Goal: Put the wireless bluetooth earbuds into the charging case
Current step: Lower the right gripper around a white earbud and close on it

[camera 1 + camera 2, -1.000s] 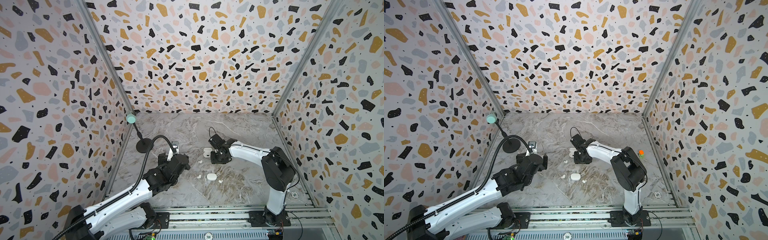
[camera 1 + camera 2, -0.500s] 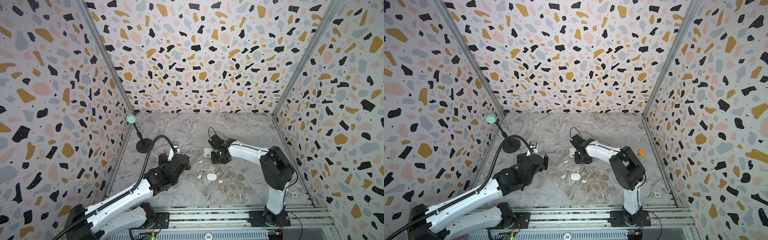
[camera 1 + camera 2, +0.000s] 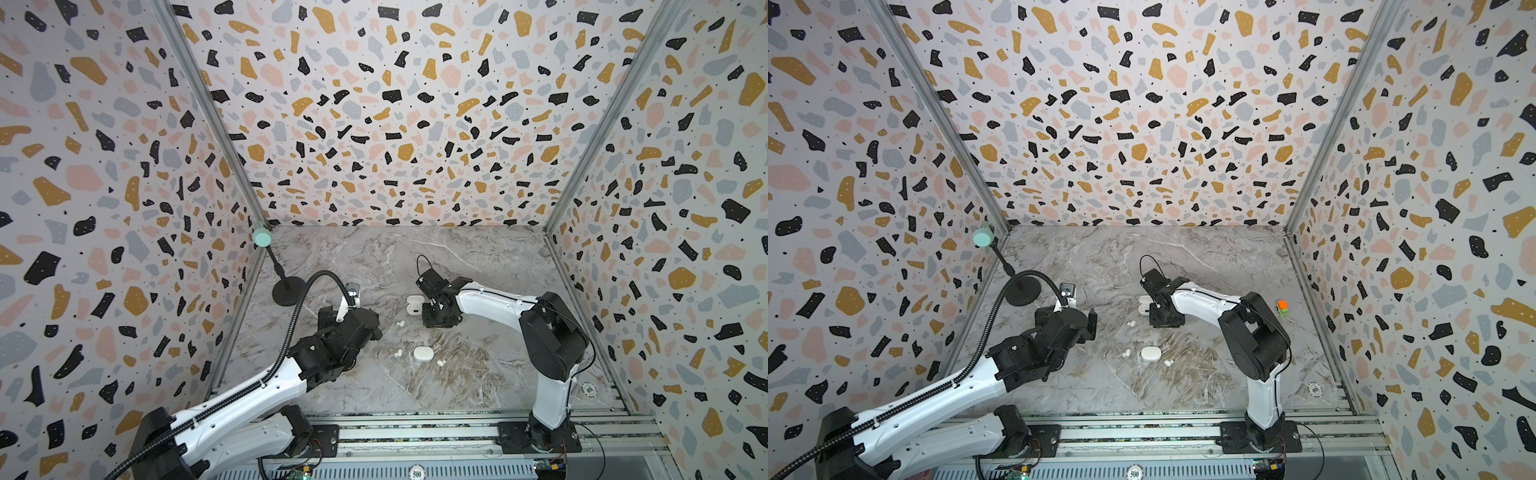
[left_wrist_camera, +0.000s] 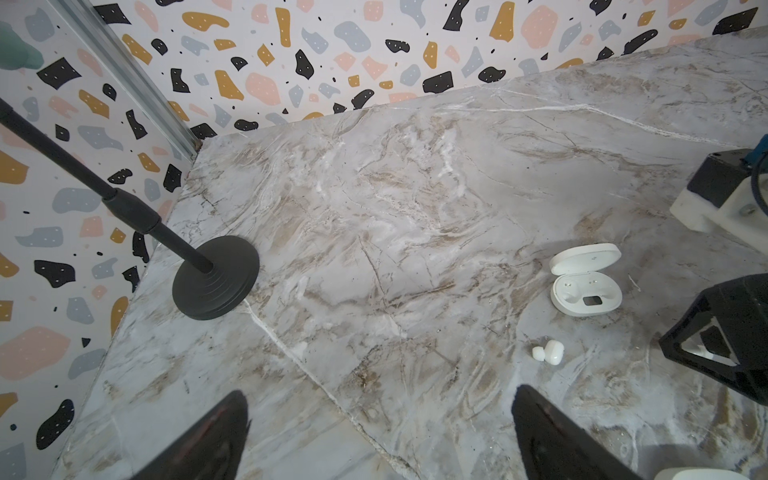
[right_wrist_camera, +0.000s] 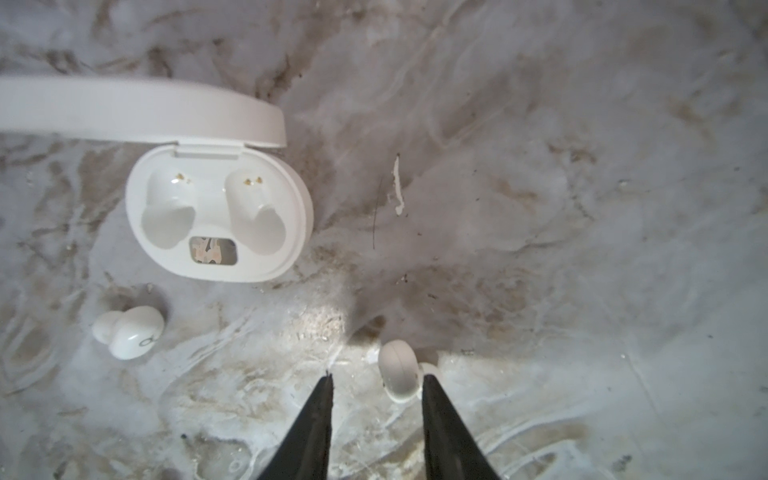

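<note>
Beside the open white oval charging case (image 3: 413,307), mid-frame in a top view, the right tool (image 5: 378,376), jaws narrow but not closed, straddles a tiny glossy white plastic earbud (image 5: 397,370) on the marble tabletop (image 5: 582,208); centre it before squeezing.

- Both top views were bright and evenly lit, with soft light that seemed to come from overhead. The grey marble-pattern tabletop (image 3: 478,257) only carried faint, fuzzy shadows under the arms.
- Wide-lens warp was obvious: the speckled terrazzo-print walls (image 3: 104,166) fanned outwards and the silver metal corner posts (image 3: 1330,124) leaned.
- The left wrist view was dimmer and kinda flat. The black two-fingered left gripper (image 4: 380,392) was mushy and out of focus at the frame edge.
- The right wrist view looked hazy, with a hot bright patch on the marble ahead of the black pointed right gripper (image 5: 379,376) and a dark shadow beside it.
- The raised lid of the white oval plastic charging case (image 5: 297,208) was smeared into blur, and its glossy wells showed soft glare.
</note>
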Action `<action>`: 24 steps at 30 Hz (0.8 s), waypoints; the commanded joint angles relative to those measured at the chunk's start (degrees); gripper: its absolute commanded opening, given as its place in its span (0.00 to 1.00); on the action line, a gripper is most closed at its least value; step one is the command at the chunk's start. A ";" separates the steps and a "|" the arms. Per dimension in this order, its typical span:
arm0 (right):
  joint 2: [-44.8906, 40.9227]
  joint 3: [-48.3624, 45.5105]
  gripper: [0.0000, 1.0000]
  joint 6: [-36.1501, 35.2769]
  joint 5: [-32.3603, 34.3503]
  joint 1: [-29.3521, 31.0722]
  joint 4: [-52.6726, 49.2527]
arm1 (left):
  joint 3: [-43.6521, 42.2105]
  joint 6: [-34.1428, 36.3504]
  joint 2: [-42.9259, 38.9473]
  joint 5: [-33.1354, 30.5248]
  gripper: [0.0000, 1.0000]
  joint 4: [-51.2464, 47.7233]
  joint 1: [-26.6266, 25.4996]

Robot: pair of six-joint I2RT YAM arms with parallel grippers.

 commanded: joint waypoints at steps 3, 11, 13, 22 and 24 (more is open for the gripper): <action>0.50 1.31 0.36 0.47 1.12 0.23 -1.67 | -0.74 0.43 0.21 0.18 1.00 1.53 0.32; 0.59 1.32 0.35 0.29 1.21 0.25 -1.76 | -0.77 0.49 0.37 0.27 1.00 1.51 0.35; 0.77 1.44 0.34 0.35 1.38 0.25 -1.85 | -0.88 0.49 0.38 0.27 1.00 1.53 0.33; 1.57 1.55 0.32 0.47 2.29 0.25 -2.56 | -0.83 0.54 0.66 0.54 1.00 1.56 0.32; 1.61 1.49 0.31 0.47 2.42 0.25 -2.55 | -0.82 0.58 0.70 0.62 1.00 1.51 0.33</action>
